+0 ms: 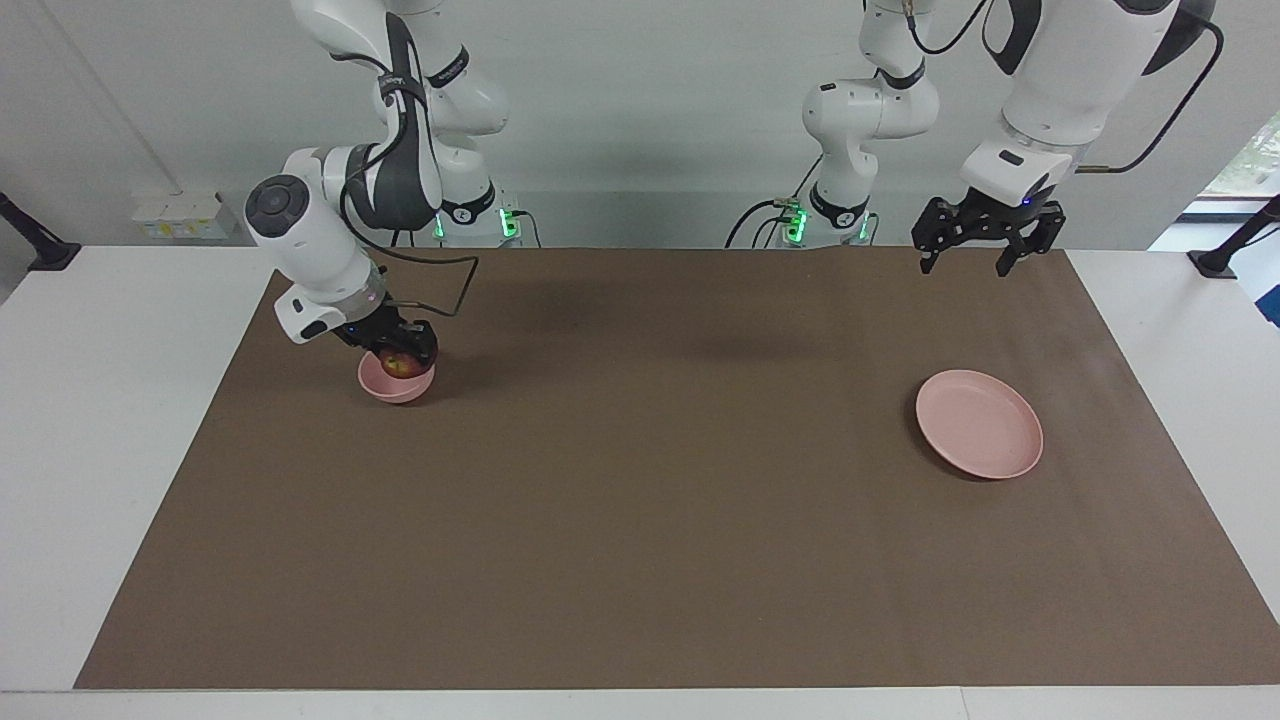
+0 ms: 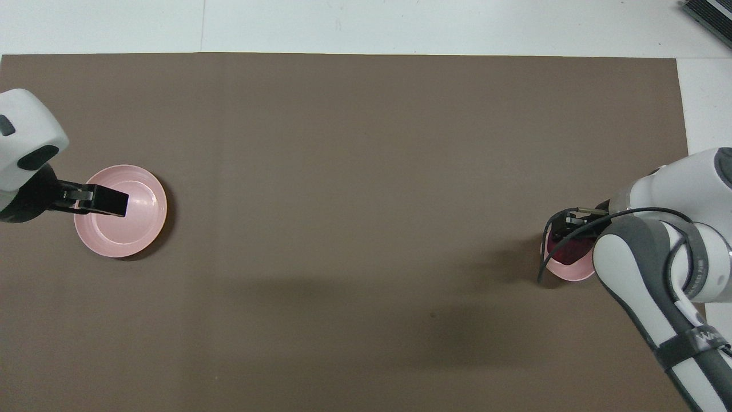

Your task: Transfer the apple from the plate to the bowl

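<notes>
One apple [image 1: 399, 364], clamped in the right gripper [image 1: 402, 352], is held over the bowl [image 1: 396, 385], clear of its bottom. Round, firm, smooth-skinned, likely light: grip across its widest part. Left gripper [image 1: 978, 250] hangs open high above the table, near the bare plate [image 1: 979, 423].

From overhead, my right end effector [image 2: 563, 237] and its arm hide much of the bowl [image 2: 572, 273] and apple [image 2: 563, 250]. I can't tell whether apple touches bowl. Left arm cut off at the edge.
</notes>
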